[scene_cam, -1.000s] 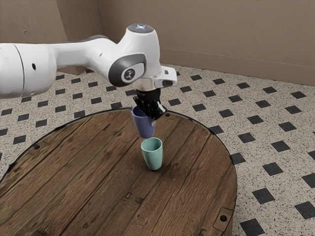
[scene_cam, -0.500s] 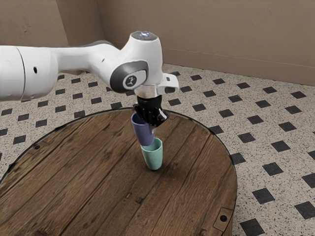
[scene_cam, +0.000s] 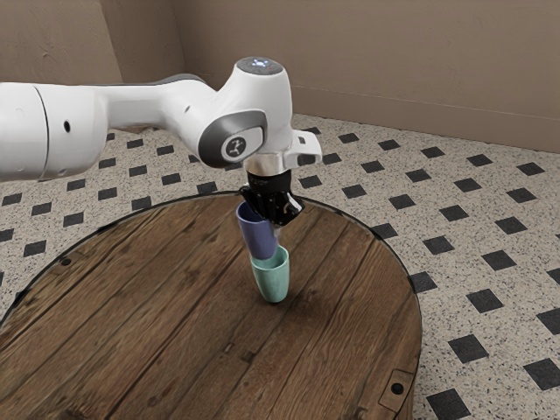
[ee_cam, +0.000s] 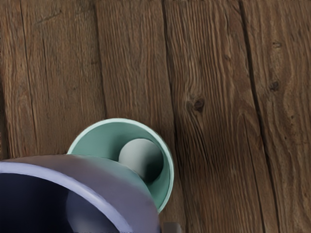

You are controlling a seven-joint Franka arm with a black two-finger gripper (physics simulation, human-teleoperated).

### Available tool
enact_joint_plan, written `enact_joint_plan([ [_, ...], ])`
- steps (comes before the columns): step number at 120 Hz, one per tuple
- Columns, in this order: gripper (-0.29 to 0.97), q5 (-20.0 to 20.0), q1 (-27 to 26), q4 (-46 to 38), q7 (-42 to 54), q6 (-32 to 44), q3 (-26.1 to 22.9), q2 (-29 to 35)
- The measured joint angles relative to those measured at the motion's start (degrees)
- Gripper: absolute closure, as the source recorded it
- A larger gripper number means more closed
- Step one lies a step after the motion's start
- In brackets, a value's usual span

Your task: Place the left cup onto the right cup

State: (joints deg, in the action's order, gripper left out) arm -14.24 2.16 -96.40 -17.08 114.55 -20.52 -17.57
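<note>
Tool (scene_cam: 273, 208) holds the purple cup (scene_cam: 255, 234) by its rim, the fingers closed on the wall. In the exterior view this cup has its mouth up and its long axis is tilted: the top leans toward the exterior view's left and the base is just above the mouth of the green cup (scene_cam: 273, 280), which stands upright on the round wooden counter (scene_cam: 131, 332). The wrist view looks down into both cups: the purple cup (ee_cam: 82, 187) covers part of the rim of the green cup (ee_cam: 97, 141), whose pale bottom is visible.
</note>
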Motion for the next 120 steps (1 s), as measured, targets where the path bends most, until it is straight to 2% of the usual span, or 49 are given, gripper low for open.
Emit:
enact_joint_plan([
  [120, 0.77, -1.21, 0.01, 2.16, -2.47, 2.61, -0.04, -5.13],
])
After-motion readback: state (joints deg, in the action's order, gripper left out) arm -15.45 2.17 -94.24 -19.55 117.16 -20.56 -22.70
